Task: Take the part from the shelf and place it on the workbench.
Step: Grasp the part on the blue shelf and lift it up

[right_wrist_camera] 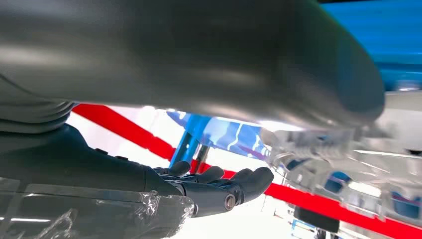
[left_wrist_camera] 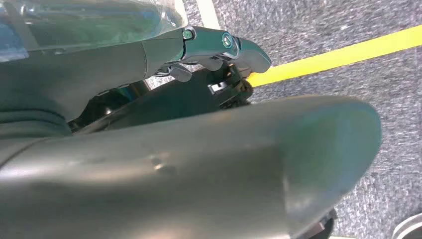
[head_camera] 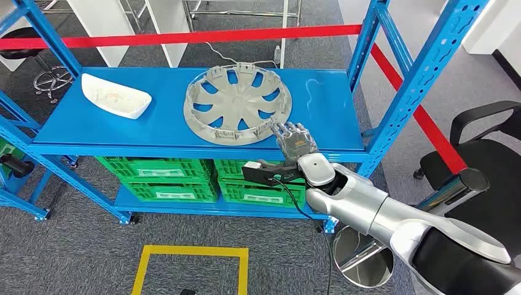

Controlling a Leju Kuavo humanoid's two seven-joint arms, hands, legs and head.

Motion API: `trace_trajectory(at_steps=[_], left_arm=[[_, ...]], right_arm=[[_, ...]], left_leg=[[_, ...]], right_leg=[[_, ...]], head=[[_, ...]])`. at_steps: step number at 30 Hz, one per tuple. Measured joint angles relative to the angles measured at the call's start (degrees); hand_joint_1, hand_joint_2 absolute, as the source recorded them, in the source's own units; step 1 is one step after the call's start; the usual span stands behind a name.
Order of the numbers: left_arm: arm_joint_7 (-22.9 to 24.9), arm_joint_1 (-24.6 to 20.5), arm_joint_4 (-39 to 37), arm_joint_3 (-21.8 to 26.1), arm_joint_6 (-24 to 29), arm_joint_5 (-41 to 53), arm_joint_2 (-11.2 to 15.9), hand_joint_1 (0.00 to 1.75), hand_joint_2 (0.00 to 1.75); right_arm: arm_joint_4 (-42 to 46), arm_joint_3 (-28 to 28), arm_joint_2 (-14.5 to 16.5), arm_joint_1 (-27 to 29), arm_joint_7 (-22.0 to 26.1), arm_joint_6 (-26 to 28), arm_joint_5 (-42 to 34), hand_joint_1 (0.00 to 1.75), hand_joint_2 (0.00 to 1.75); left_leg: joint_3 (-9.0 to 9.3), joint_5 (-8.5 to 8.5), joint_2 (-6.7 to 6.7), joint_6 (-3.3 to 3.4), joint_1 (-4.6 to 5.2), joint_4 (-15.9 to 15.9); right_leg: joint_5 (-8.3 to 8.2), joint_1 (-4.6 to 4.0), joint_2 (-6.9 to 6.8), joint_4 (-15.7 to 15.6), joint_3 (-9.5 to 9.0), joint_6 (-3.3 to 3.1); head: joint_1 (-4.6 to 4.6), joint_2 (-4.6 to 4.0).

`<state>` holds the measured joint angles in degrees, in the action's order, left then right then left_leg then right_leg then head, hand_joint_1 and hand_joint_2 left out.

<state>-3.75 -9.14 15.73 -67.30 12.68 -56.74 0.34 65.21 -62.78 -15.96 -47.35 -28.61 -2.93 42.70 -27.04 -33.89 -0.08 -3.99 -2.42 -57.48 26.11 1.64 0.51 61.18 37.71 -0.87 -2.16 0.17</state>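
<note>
- From the head view we see the part (head_camera: 238,104), a grey wheel cover with curved spokes, lying flat on the top board of the blue shelf (head_camera: 153,132), near the board's front edge and right of its middle.
- Our right hand (head_camera: 295,141) reaches in from the lower right, palm down, at the shelf's front edge; its fingers (head_camera: 289,130) are stretched out and slightly apart, their tips at the near right rim of the part.
- We cannot tell whether the fingertips touch the rim or stop just short of it; nothing is clasped in the hand.
- In the right wrist view the dark fingers (right_wrist_camera: 234,184) lie extended with the thick thumb (right_wrist_camera: 224,59) apart from them, and the pale ribbed rim of the part (right_wrist_camera: 318,149) sits just beside them, blurred.
- Our left hand (left_wrist_camera: 214,47) shows in the left wrist view above grey carpet and a yellow floor line (left_wrist_camera: 338,57); its fingers hold nothing, but we cannot tell how far they are curled.
- A white boat-shaped tray (head_camera: 115,95) rests on the same board, well apart from the part, toward the left end.
- Green crates (head_camera: 160,178) sit on the lower board.
- A black office chair (head_camera: 485,153) stands to the right of the shelf.
- A red barrier belt (head_camera: 184,35) runs above the floor behind the shelf.
</note>
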Motion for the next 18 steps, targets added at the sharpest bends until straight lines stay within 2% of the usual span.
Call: trace_trajectory(at_steps=[2, 4, 5, 6, 7, 8, 10, 11, 13, 15, 17, 18], left_arm=[[0.00, -0.11, 0.01, 0.00, 0.00, 0.01, -0.02, 0.00, 0.00], [0.00, -0.15, 0.01, 0.00, 0.00, 0.02, -0.03, 0.00, 0.00], [0.00, -0.08, 0.01, 0.00, 0.00, 0.03, -0.03, 0.00, 0.00], [0.00, 0.01, 0.01, 0.00, 0.00, 0.05, -0.03, 0.00, 0.00], [-0.01, 0.07, 0.01, 0.00, 0.00, 0.09, -0.02, 0.00, 0.00], [-0.01, 0.10, 0.01, 0.00, 0.00, 0.14, -0.01, 0.00, 0.00], [-0.01, 0.10, 0.01, 0.00, 0.00, 0.20, 0.08, 0.00, 0.00], [-0.01, 0.10, 0.01, 0.00, 0.00, 0.23, 0.11, 0.00, 0.00], [0.01, 0.05, 0.01, 0.01, 0.01, 0.31, 0.18, 0.00, 0.00], [0.01, -0.05, 0.03, 0.02, 0.03, 0.35, 0.21, 0.00, 0.00], [0.01, -0.14, 0.05, 0.03, 0.02, 0.37, 0.20, 0.00, 0.00], [0.01, -0.15, 0.05, 0.03, 0.01, 0.38, 0.17, 0.00, 0.00]], right_arm=[[0.01, 0.01, 0.00, -0.04, 0.00, 0.01, 0.03, 0.00, 0.00], [0.01, 0.01, -0.01, 0.06, -0.03, -0.02, 0.07, 0.00, 0.00], [0.01, 0.00, -0.02, 0.21, -0.08, -0.04, 0.08, 0.00, 0.00], [0.01, -0.01, -0.03, 0.36, -0.13, -0.07, 0.08, 0.00, 0.00], [0.01, -0.01, -0.05, 0.48, -0.19, -0.08, 0.08, 0.00, 0.00], [0.01, 0.00, -0.07, 0.54, -0.23, -0.09, 0.08, 0.00, 0.00], [0.01, 0.01, -0.11, 0.62, -0.29, -0.09, 0.08, 0.00, 0.00], [0.01, 0.00, -0.14, 0.68, -0.33, -0.10, 0.08, 0.00, 0.00], [0.03, 0.01, -0.23, 0.83, -0.37, -0.11, 0.08, 0.00, 0.00], [0.17, 0.16, -0.44, 0.87, -0.37, -0.10, 0.08, 0.00, 0.00], [0.35, 0.29, -0.67, 0.76, -0.37, -0.06, 0.08, 0.00, 0.00], [0.39, 0.30, -0.75, 0.77, -0.37, -0.06, 0.08, 0.00, 0.00]], left_leg=[[-1.94, -1.54, 0.01, 0.05, 0.12, -3.78], [-6.76, -4.36, 0.02, 0.22, 0.36, -12.11], [-9.14, -4.94, 0.02, 0.42, 0.51, -15.47], [-10.76, -4.37, 0.01, 0.74, 0.70, -17.04], [-11.33, -2.52, 0.01, 1.20, 0.95, -16.31], [-10.91, 0.36, -0.01, 1.86, 1.29, -13.45], [-8.93, 5.21, -0.07, 3.30, 2.04, -6.68], [-8.08, 6.32, -0.08, 3.83, 2.37, -4.28], [-7.37, 6.11, -0.08, 4.31, 2.71, -2.46], [-6.66, 5.81, -0.06, 4.42, 2.47, -0.98], [-5.92, 5.89, -0.04, 4.54, 2.06, 0.09], [-5.71, 5.84, -0.04, 4.67, 2.02, 0.23]], right_leg=[[0.20, -0.06, -0.01, -0.10, -0.35, -0.28], [0.62, -0.32, 0.00, -0.26, -0.96, -0.73], [0.86, -0.50, 0.04, -0.30, -1.25, -0.87], [1.12, -0.70, 0.11, -0.32, -1.59, -0.96], [1.42, -0.90, 0.21, -0.33, -2.01, -1.01], [1.73, -1.08, 0.32, -0.36, -2.53, -1.03], [2.27, -1.35, 0.51, -0.61, -3.54, -0.90], [2.39, -1.38, 0.59, -0.78, -3.85, -0.70], [2.40, -1.38, 0.67, -1.17, -3.96, -0.08], [2.66, -1.39, 0.56, -1.21, -3.90, 0.68], [4.27, -1.47, 0.26, 1.55, -2.67, 1.33], [5.63, -1.40, 0.10, 4.60, -1.12, 1.57]], head=[[0.10, 0.00], [0.22, -0.01], [0.23, -0.02], [0.23, -0.02], [0.23, -0.02], [0.23, -0.02], [0.18, -0.02], [0.17, -0.02], [0.19, -0.02], [0.17, -0.02], [0.05, -0.02], [0.00, -0.02]])
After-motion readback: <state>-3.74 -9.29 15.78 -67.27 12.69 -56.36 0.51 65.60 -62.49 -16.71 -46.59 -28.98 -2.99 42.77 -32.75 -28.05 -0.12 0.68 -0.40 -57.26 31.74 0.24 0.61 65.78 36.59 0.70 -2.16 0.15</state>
